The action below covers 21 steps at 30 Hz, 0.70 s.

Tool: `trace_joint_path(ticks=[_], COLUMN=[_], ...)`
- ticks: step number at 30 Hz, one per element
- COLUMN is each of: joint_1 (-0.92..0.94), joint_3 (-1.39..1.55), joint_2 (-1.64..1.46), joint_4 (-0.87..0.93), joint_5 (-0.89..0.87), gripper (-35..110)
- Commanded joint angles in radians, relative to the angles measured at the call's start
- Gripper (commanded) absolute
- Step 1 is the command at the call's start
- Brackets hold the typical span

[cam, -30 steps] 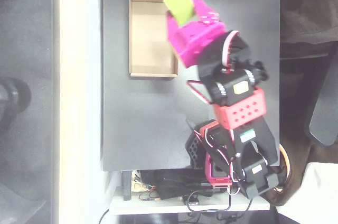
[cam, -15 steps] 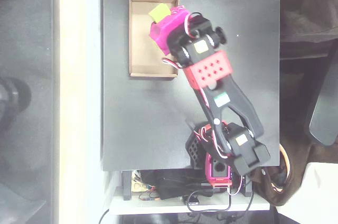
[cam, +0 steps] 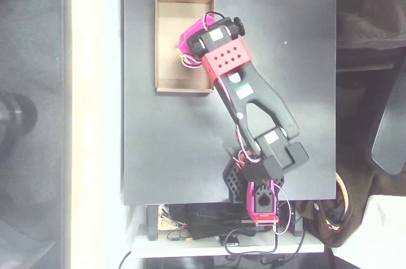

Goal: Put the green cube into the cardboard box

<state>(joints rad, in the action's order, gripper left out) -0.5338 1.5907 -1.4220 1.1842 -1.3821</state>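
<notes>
The cardboard box point(cam: 170, 25) lies at the back left of the black table, long side running front to back. My magenta gripper point(cam: 186, 42) reaches down into the box's right half. The arm's black wrist and red block cover it from above. Only a bit of magenta shows past the wrist, so how the jaws stand is hidden. The green cube is hidden from the overhead view.
The black table point(cam: 177, 148) ends close to the box on the left at a pale strip. The arm's base point(cam: 260, 193) sits at the front edge with cables beyond it. A dark chair point(cam: 388, 129) stands off the table's right side.
The arm swung left and stretched down over the box. The green cube, held up near the box's right wall a second ago, then over the box floor, is now covered by the wrist.
</notes>
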Motion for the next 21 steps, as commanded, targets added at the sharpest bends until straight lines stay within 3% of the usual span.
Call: trace_joint_path(ticks=[1, 9, 21], joint_1=[-0.026, -0.028, -0.043], joint_3=[-0.021, -0.021, -0.02], joint_2=[0.015, 0.074, 0.124], joint_4=[-0.028, -0.17, -0.181], joint_5=[-0.009, -0.009, -0.011], gripper=[4, 4, 4])
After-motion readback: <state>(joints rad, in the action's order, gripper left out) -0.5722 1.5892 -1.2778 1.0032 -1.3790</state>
